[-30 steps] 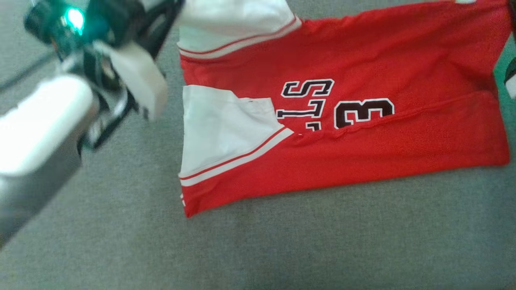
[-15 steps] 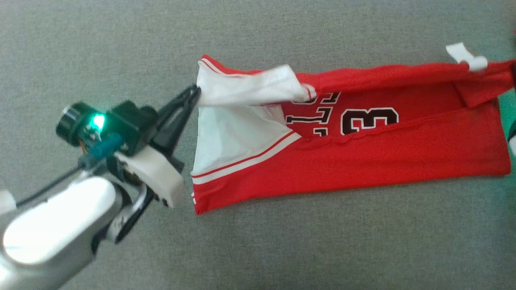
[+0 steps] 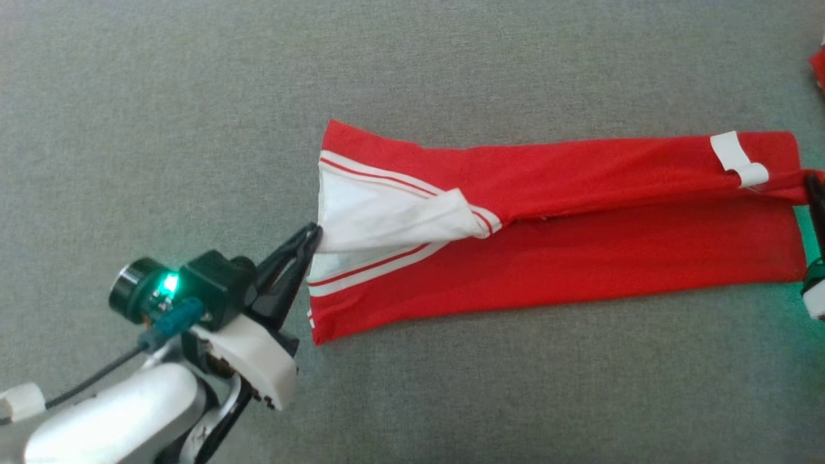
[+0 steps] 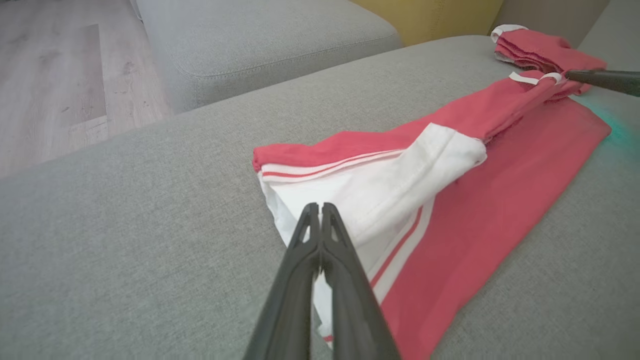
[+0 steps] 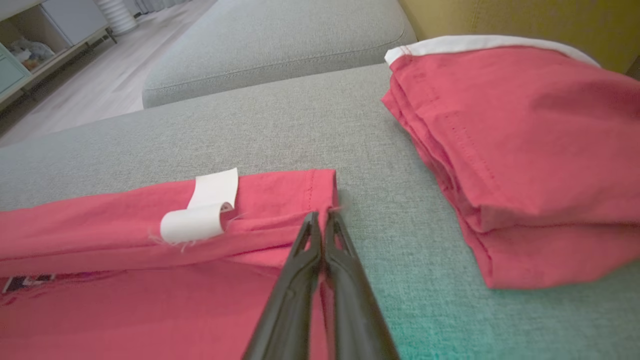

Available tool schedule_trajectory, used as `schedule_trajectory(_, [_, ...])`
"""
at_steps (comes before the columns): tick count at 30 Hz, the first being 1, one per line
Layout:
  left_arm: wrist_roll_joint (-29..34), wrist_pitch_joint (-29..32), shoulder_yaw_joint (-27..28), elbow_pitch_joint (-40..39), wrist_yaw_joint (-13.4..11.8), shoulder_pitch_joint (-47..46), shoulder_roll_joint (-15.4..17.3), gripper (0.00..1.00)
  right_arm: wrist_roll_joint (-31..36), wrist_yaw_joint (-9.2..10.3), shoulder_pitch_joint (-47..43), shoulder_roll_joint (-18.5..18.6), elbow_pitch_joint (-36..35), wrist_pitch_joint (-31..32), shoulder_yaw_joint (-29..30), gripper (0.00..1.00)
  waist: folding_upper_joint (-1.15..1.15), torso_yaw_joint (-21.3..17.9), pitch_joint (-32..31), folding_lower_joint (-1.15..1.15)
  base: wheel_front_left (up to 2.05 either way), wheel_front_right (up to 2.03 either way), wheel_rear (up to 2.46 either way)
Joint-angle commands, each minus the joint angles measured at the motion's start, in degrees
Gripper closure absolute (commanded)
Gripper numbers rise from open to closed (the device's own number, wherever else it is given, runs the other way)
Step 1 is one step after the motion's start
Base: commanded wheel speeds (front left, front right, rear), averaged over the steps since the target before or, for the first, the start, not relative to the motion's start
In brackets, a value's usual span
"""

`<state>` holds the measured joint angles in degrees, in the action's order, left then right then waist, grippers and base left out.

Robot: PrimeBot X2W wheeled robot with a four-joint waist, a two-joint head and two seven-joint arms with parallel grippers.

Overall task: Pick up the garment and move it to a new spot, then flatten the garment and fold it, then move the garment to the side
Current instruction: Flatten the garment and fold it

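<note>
The garment (image 3: 580,258) is a red jersey with white sleeves, lying as a long band on the grey cushion (image 3: 451,399). Its upper layer is folded over the lower one. My left gripper (image 3: 314,235) is shut on the white sleeve edge at the band's left end; the left wrist view shows the gripper (image 4: 320,207) pinching the garment (image 4: 480,200) there. At the right end my right gripper (image 3: 813,190) is shut on the red hem. The right wrist view has that gripper (image 5: 320,216) at the hem corner, beside a curled white tag (image 5: 200,215).
A stack of folded red garments (image 5: 525,150) lies just right of the hem, its corner at the head view's edge (image 3: 818,67). Beyond are another grey cushion (image 4: 260,40), a yellow backrest (image 5: 525,20) and wooden floor (image 4: 50,75).
Both grippers have drawn the garment's far edge toward me, over the lower half. The black print is now almost all covered. The head camera has also shifted.
</note>
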<state>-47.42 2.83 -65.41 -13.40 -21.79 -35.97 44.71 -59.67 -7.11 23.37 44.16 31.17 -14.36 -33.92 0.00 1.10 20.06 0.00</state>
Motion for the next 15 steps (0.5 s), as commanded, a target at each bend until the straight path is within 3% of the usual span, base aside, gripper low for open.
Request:
schedule_trajectory(1, [-0.3, -0.7, 2.2, -1.3, -0.7, -0.7, 2.1, 1.00, 0.9, -0.37, -2.1, 1.7, -1.1, -0.6, 1.1, 1.00, 0.00, 0.0, 0.1, 0.00, 0.00, 0.00, 0.00])
schedule_trajectory(5, [-0.5, -1.9, 1.5, -0.1, -1.1, 0.9, 0.6, 1.00, 2.9, -0.37, -4.4, 0.5, -1.8, -0.6, 3.8, 0.99, 0.00, -0.1, 0.3, 0.00, 0.00, 0.00, 0.00])
schedule_trajectory(6, [-0.6, -2.3, 1.4, 0.3, -1.1, 1.3, 0.1, 1.00, 3.3, -0.37, -4.8, 0.2, -1.9, -0.6, 4.2, 0.89, 0.00, -0.1, 0.3, 0.00, 0.00, 0.00, 0.00])
schedule_trajectory(8, [-0.7, -3.2, 1.1, 1.3, -1.1, 2.0, -0.8, 1.00, 3.8, -0.37, -5.5, -0.3, -2.1, -0.6, 4.9, 0.63, 0.00, -0.2, 0.4, 0.00, 0.00, 0.00, 0.00])
schedule_trajectory(10, [-0.9, -4.5, 1.3, 2.5, -1.3, 2.6, -1.9, 1.00, 4.2, -0.37, -6.0, -0.7, -2.0, -0.6, 5.5, 0.00, 0.00, -0.2, 0.4, 0.00, 0.00, 0.00, 0.00])
schedule_trajectory(11, [-1.0, -5.3, 1.4, 3.2, -1.4, 2.9, -2.6, 0.62, 4.4, -0.37, -6.1, -0.8, -1.8, -0.6, 5.9, 0.00, 0.00, -0.3, 0.4, 0.00, 0.00, 0.00, 0.00])
schedule_trajectory(12, [-1.1, -6.2, 1.7, 3.8, -1.6, 3.2, -3.4, 0.00, 4.5, -0.37, -6.3, -1.1, -1.8, -0.6, 6.4, 0.00, 0.00, -0.3, 0.3, 0.00, 0.00, 0.00, 0.00])
schedule_trajectory(15, [-0.9, -9.2, 2.4, 6.1, -3.0, 4.1, -5.7, 0.00, 4.4, -0.37, -7.5, -2.0, -2.0, -0.6, 8.1, 0.00, 0.00, -0.3, -0.2, 0.00, 0.00, 0.00, 0.00])
